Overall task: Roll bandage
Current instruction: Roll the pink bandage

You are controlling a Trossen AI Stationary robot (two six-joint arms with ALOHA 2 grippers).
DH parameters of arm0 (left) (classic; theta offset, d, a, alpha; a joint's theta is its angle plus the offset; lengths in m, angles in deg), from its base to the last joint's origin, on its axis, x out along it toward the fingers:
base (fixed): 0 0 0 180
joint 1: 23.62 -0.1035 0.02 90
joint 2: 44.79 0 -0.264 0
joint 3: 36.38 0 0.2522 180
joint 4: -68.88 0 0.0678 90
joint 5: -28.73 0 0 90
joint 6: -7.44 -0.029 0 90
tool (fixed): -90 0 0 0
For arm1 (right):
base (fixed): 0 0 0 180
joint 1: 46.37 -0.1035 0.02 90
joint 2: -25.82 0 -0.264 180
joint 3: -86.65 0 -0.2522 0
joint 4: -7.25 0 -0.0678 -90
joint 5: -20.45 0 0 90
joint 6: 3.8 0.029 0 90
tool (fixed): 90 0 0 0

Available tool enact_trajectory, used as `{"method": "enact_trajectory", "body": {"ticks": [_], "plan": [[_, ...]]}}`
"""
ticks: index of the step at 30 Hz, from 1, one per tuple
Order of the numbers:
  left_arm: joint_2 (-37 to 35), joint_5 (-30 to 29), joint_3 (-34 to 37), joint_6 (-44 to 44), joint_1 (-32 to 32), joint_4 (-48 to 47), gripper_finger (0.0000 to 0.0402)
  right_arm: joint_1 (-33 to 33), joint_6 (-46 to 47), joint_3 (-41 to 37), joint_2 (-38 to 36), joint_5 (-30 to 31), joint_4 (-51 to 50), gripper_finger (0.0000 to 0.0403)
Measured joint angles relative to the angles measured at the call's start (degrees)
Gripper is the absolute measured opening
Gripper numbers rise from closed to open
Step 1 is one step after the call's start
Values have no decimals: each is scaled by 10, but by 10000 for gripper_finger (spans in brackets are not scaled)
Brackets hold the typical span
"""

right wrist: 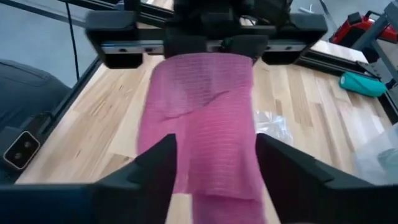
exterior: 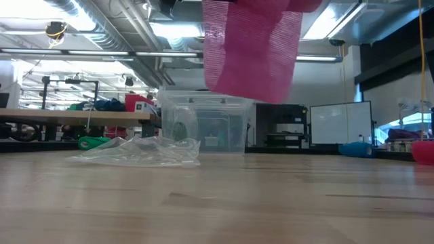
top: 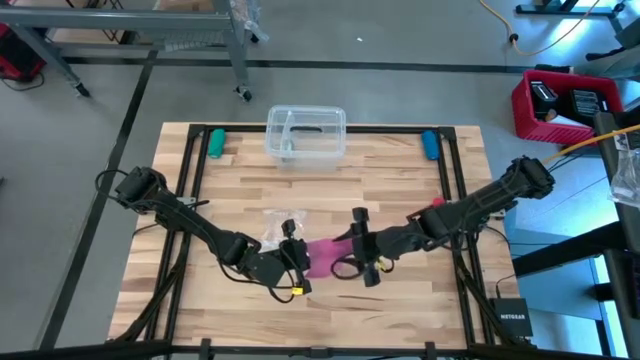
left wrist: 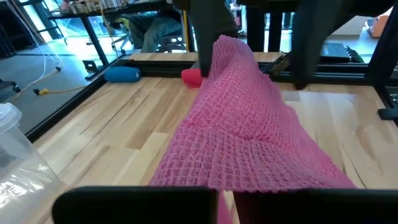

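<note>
The wooden table carries a clear plastic container at its 12 o'clock edge, a green cylinder at 11 o'clock, a blue cylinder at 1 o'clock, and a crumpled clear wrapper just left of centre. The bandage, a pink mesh strip, is stretched above the table surface between the two grippers, slightly toward 6 o'clock from the table centre. The left gripper sits at the 9 o'clock end of the strip; its fingers are pressed together on that end of the bandage. The right gripper sits at the 3 o'clock end; its fingers stand apart on either side of the strip, and the fabric passes between them without visible contact. In the low view the bandage hangs clear of the tabletop. A small red object lies near the blue cylinder. Beyond the table, a red bin stands on the grey floor at 2 o'clock.
</note>
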Motion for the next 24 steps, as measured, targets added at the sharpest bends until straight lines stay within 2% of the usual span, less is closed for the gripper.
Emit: {"method": "enact_trajectory", "body": {"ticks": [6,13,15,18,24], "plan": [[0,0,0,0,3,0,15,0,-25,0,-1,10,3,123],[0,1,0,0,3,-2,15,0,-27,0,0,-4,-19,19],[0,1,0,1,3,-2,15,0,-31,0,-2,-4,-15,7],[0,0,0,0,3,2,15,0,-42,7,-5,13,-9,10],[-3,0,-3,-4,2,0,15,0,-61,84,-7,76,-69,4]]}}
